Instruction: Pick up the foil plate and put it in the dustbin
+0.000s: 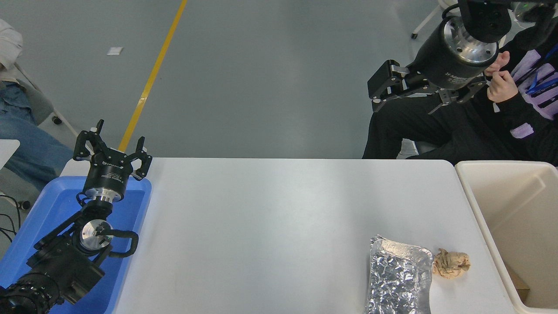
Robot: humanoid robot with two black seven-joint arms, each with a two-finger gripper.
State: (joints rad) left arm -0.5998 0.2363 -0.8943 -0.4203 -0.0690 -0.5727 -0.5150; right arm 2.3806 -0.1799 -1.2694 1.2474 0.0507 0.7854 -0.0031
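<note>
The foil plate [399, 277], a crinkled silver tray, lies on the white table [270, 218] near its front right edge, partly cut off by the picture's bottom. The dustbin [479, 209], a cream-beige bin with deep walls, stands just off the table's right end. My right gripper [409, 102] hangs high beyond the table's far right corner, well away from the foil plate; it is open and holds nothing. My left gripper [115, 139] is parked at the lower left, open and holding nothing, above a blue tray.
A crumpled tan paper ball [451, 263] sits right beside the foil plate, between it and the dustbin. The blue tray [48, 218] lies under the left arm. A person in black [501, 113] sits behind the right gripper; another person's legs [26, 148] show at far left.
</note>
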